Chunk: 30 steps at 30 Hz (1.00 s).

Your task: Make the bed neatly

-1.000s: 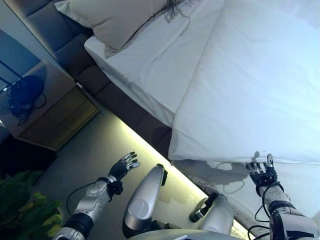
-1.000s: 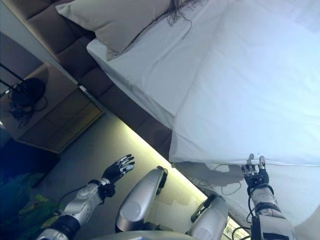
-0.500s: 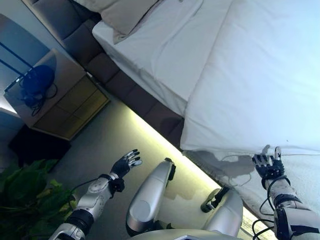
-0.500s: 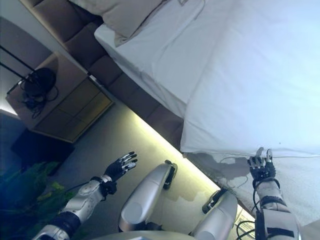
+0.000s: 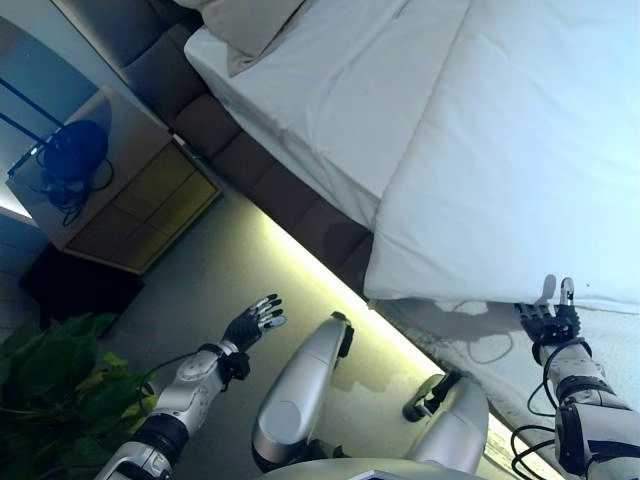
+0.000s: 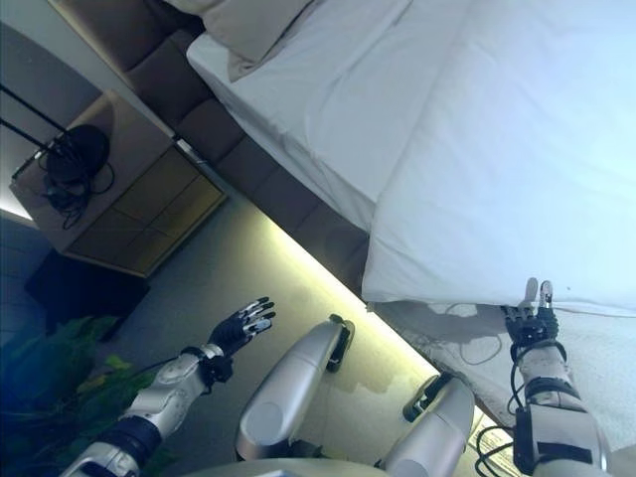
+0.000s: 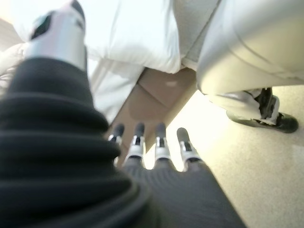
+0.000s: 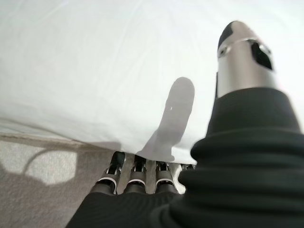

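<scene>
Right hand (image 5: 548, 318) nearer duvet (image 5: 520, 170) edge

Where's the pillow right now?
The pillow sits at the top edge of both eye views, left of centre, on the white sheet at the head of the bed, beside the dark padded headboard.

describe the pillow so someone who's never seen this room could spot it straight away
Start at the bed, with its white sheet and its dark padded frame along the floor. Follow it toward the bedside cabinet to the bed's far end. The pillow lies there at the top edge of the head views, a plump beige cushion, duller than the white duvet.
</scene>
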### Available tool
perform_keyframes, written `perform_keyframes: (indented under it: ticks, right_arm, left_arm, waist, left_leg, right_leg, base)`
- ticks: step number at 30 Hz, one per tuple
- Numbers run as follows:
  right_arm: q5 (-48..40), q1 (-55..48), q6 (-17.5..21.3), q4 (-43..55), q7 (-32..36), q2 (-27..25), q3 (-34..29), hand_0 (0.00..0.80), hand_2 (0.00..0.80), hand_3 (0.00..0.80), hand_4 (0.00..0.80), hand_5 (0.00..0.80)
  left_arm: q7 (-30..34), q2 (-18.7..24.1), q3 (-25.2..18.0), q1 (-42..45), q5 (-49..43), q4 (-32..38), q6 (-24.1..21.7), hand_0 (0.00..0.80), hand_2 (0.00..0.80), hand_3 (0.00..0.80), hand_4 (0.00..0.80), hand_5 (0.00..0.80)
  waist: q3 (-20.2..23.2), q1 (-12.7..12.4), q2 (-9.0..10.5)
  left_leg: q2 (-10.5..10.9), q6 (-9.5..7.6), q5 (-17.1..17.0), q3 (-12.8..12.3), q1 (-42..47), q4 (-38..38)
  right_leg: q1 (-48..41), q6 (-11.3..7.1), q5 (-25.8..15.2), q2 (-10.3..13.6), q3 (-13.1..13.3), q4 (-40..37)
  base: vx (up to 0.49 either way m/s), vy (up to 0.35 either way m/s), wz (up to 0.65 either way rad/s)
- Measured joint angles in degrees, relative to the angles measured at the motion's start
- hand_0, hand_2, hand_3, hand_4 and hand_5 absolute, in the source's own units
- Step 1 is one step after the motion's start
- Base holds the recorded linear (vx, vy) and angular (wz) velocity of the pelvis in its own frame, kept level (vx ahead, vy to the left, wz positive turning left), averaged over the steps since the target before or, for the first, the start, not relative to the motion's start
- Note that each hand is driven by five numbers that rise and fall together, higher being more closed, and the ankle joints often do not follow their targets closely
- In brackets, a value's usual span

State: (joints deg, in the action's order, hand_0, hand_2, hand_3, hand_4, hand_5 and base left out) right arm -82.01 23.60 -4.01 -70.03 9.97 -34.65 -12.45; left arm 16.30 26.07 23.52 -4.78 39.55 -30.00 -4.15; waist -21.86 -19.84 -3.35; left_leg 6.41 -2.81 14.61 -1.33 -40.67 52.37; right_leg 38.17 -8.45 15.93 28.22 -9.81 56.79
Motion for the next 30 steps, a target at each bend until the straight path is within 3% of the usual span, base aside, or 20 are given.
perform_keyframes:
  ticks: [4, 7, 8, 10, 12, 14, 19, 21, 30]
  right_arm:
    - [0.4, 0.6, -0.3, 0.0, 0.0, -0.5, 0.0, 0.0, 0.0, 0.0, 0.0, 0.0]
    - [0.6, 1.4, -0.1, 0.0, -0.1, -1.3, 0.0, 0.201, 0.201, 0.201, 0.201, 0.201]
    - [0.6, 1.6, -0.1, 0.0, -0.1, -1.9, 0.0, 0.355, 0.355, 0.355, 0.355, 0.355]
    - [0.6, 1.6, 0.0, 0.0, -0.2, -2.6, 0.0, 0.508, 0.508, 0.508, 0.508, 0.508]
    - [0.6, 1.6, 0.0, 0.0, -0.2, -2.8, -0.1, 0.8, 0.8, 0.8, 0.8, 0.8]
    - [0.8, 1.6, 0.0, 0.1, -0.2, -3.0, -0.2, 0.8, 0.8, 0.8, 0.8, 0.8]
    - [1.9, 1.6, -0.1, 3.0, 0.0, -3.5, -0.9, 0.8, 0.8, 0.8, 0.8, 0.8]
    - [2.7, 1.2, -0.4, 2.8, 0.1, -3.6, -1.7, 0.8, 0.8, 0.8, 0.8, 0.8]
    - [6.6, 0.9, -1.4, 2.1, 1.2, -3.2, -2.4, 0.8, 0.8, 0.8, 0.8, 0.8]
  left_arm:
    - [0.0, 0.2, 0.0, 1.1, 0.0, 0.0, 0.0, 0.0, 0.0, 0.0, 0.0, 0.0]
    - [0.0, 0.5, 0.0, 1.3, 0.0, 0.0, 0.0, 0.0, 0.0, 0.0, 0.0, 0.0]
    - [0.1, 0.5, 0.0, 1.8, 0.0, 0.2, 0.0, 0.0, 0.0, 0.0, 0.0, 0.0]
    - [0.0, 0.5, 0.1, 2.2, 0.2, 0.0, 0.0, 0.0, 0.0, 0.0, 0.0, 0.0]
    - [0.1, 0.5, 0.0, 1.9, 0.8, 0.0, -0.1, 0.0, 0.0, 0.0, 0.0, 0.0]
    - [0.1, 0.8, -0.1, 1.8, 0.8, 0.0, -0.3, 0.0, 0.0, 0.0, 0.0, 0.0]
    - [0.8, 1.4, -0.1, 3.1, 0.7, 0.3, -0.5, 0.0, 0.0, 0.0, 0.0, 0.0]
    - [1.2, 1.6, -0.2, 3.3, 0.7, 0.6, -0.4, 0.0, 0.0, 0.0, 0.0, 0.0]
    - [1.7, 1.9, -0.1, 4.9, 0.6, 0.9, -0.3, 0.0, 0.0, 0.0, 0.0, 0.0]
  waist:
    - [-0.2, 0.0, -0.24]
    - [-0.4, 0.2, -0.18]
    - [-0.4, 0.2, -0.82]
    - [-0.8, 0.1, -1.35]
    - [-0.8, 0.0, -1.33]
    - [-0.9, -0.2, -1.3]
    - [-1.1, -1.0, -0.88]
    - [-1.1, -1.5, -0.51]
    - [-0.9, -1.7, -0.1]
  left_leg:
    - [0.0, 0.03, 0.0, 0.0, -0.6, 0.2]
    - [0.3, 0.04, -0.1, -0.3, -1.8, 0.1]
    - [0.1, -0.03, 0.0, 0.0, -1.7, 1.4]
    - [0.2, -0.56, 0.0, -0.3, -2.0, 2.2]
    - [0.3, -0.56, 0.0, -0.3, -1.9, 0.4]
    - [0.3, -0.63, -0.1, -0.3, -0.7, -0.8]
    - [0.3, -0.67, -1.5, -0.1, 2.8, -3.2]
    - [0.6, -0.64, -1.2, 0.1, 4.1, -3.6]
    - [0.5, -0.82, -0.8, 0.5, 7.0, -4.0]
  right_leg:
    - [0.3, 0.18, 0.4, -0.1, 0.0, -0.2]
    - [1.6, 0.3, 0.3, 0.0, 0.1, -1.0]
    - [2.0, 0.31, 0.2, 0.0, 0.1, -0.3]
    - [2.0, -0.34, -0.2, 0.0, 0.8, 0.3]
    - [1.7, -0.61, -0.8, -0.4, 0.8, -1.7]
    - [0.1, -0.5, -2.4, -0.7, 0.5, -3.3]
    - [-3.5, -0.51, -2.4, -0.9, -0.6, -4.7]
    - [-5.0, -0.57, -0.9, -0.1, -1.1, -4.8]
    - [-8.0, -0.73, -1.4, 0.1, -1.8, -5.2]
  base:
    - [-0.003, 0.012, 0.03]
    - [-0.041, 0.034, 0.08]
    - [-0.04, 0.037, -0.1]
    - [-0.004, 0.028, -0.07]
    - [0.043, 0.009, 0.04]
    - [0.081, 0.003, 0.04]
    - [0.082, -0.005, 0.04]
    - [0.115, -0.002, 0.11]
    - [0.008, -0.006, 0.01]
